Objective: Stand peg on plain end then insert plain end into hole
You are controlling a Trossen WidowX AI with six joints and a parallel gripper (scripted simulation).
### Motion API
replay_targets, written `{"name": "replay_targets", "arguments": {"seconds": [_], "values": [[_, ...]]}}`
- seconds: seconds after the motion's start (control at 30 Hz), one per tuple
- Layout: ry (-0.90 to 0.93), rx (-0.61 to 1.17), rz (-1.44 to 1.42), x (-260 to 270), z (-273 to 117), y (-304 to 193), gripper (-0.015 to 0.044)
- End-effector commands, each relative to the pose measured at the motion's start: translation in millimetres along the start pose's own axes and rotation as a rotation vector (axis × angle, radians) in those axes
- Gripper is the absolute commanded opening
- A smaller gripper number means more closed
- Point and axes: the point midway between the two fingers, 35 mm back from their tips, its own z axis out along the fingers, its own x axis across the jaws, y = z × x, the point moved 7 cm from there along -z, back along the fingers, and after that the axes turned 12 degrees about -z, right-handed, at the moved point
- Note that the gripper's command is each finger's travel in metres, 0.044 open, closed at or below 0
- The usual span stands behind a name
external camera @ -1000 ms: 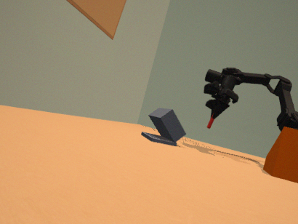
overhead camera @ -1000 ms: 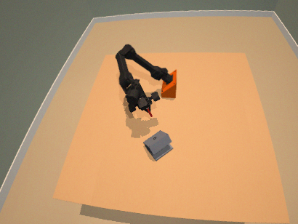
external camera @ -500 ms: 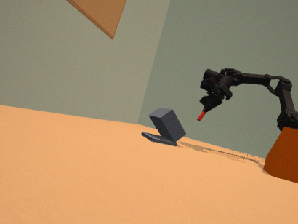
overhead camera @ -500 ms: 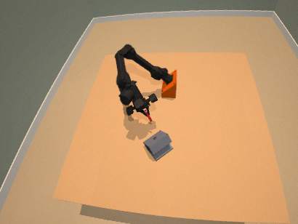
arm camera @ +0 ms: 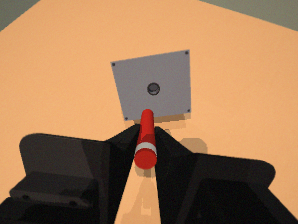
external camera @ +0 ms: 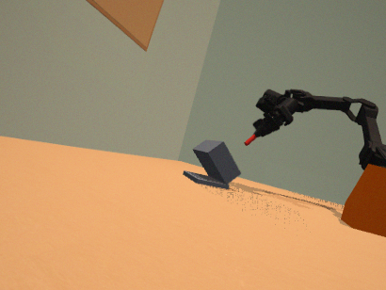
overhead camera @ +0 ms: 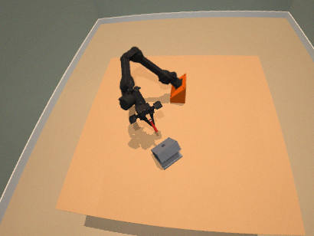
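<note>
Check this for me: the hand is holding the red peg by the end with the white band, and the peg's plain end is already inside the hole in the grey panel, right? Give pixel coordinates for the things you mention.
Not quite: the plain end is outside the hole [arm camera: 153,89]. The exterior view shows the red peg [overhead camera: 154,126] [external camera: 249,139] [arm camera: 146,131] in the air, apart from the grey panel [overhead camera: 165,150] [external camera: 220,162] [arm camera: 135,85]. The hand [overhead camera: 151,122] [external camera: 257,134] [arm camera: 146,129] does hold it by the banded end.

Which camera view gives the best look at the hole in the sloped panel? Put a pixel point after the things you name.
The wrist view: it faces the panel [overhead camera: 167,152] [external camera: 218,162] [arm camera: 135,80], showing the round hole [overhead camera: 163,145] [arm camera: 153,89] unobstructed. Top shows it small and foreshortened; exterior shows the panel's block but no hole.
</note>
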Motion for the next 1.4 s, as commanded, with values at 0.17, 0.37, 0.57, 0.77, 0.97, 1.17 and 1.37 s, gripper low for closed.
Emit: {"name": "replay_targets", "arguments": {"seconds": [0.17, 0.37, 0.57, 0.77, 0.97, 1.17, 1.37], "values": [[-0.010, -0.035, -0.014, -6, 9, 5, 0.0000], [-0.012, -0.039, -0.016, -7, 21, 6, 0.0000], [-0.014, -0.043, -0.017, -7, 32, 7, 0.0000], [-0.016, -0.047, -0.019, -8, 44, 8, 0.0000], [-0.016, -0.051, -0.015, -8, 51, 8, 0.0000], [-0.016, -0.052, -0.011, -8, 54, 8, 0.0000], [-0.017, -0.053, -0.009, -9, 61, 8, 0.0000]]}}
